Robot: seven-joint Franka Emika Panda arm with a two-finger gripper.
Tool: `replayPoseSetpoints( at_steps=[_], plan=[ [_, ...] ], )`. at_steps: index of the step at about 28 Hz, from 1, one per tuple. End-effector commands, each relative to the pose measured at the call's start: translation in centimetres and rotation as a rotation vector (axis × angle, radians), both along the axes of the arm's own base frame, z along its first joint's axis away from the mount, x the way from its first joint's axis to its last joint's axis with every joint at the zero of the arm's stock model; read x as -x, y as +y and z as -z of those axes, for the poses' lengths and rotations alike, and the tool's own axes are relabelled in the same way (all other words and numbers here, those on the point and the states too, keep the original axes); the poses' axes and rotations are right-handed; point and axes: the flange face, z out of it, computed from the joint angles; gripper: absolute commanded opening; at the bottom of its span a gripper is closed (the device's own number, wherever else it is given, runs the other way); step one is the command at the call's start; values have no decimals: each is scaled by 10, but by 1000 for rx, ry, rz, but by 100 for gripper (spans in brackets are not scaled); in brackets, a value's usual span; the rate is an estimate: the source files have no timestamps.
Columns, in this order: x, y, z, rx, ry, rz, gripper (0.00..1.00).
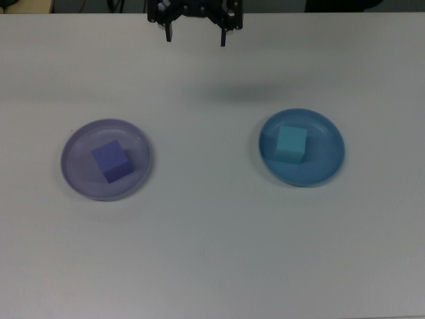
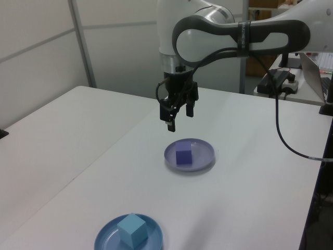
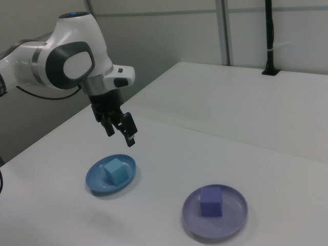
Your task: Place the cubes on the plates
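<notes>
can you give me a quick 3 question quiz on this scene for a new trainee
1. True or false: the turquoise cube lies on the lavender plate.
2. Which cube sits on the blue plate? A) the purple-blue cube B) the turquoise cube C) neither
3. Fill in: the gripper hangs above the table, open and holding ____.

Key:
1. False; it lies on the blue plate.
2. B
3. nothing
</notes>
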Motion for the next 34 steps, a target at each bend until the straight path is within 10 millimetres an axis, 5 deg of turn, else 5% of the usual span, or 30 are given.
replayPoseSetpoints(
  at_steps=[1, 8, 34],
  plan=[
    [1, -7, -6, 15, -28, 6, 100],
    [-3, -26, -11, 50, -55, -28, 100],
    [-5, -27, -13, 45, -56, -21, 100]
  ],
)
